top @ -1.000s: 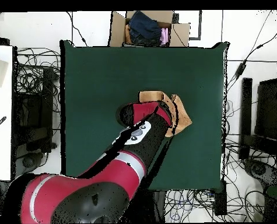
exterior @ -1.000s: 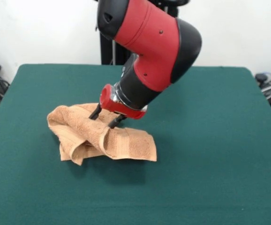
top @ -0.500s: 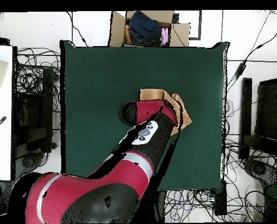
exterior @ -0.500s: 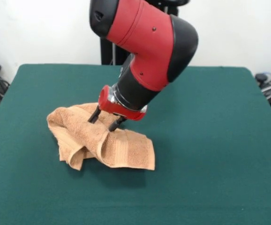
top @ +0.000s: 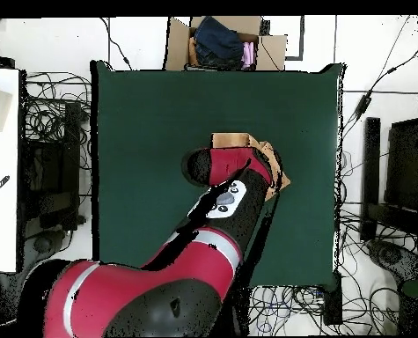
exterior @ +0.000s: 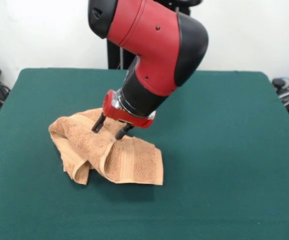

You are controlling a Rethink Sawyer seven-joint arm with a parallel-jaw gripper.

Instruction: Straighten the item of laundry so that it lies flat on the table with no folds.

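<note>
The orange-tan towel [exterior: 134, 162] lies crumpled on the green table [exterior: 224, 150], left of centre in the front view. It has several folds and one raised ridge. My gripper [exterior: 109, 130] comes down tilted onto the towel's top, and its two black fingers [exterior: 98, 123] are open around a bunched fold that rises between them. In the overhead view the arm covers the gripper, and only the towel's edges [top: 232, 139] show on the table [top: 142, 114]. No white label shows.
A cardboard box of clothes [top: 221, 42] stands beyond the table's far edge in the overhead view. Cables and equipment lie on the floor around the table. The robot's pedestal [exterior: 117, 55] stands behind the table.
The gripper has moved slightly left in the front view. The towel has spread towards the front, and its right edge has pulled in a little.
</note>
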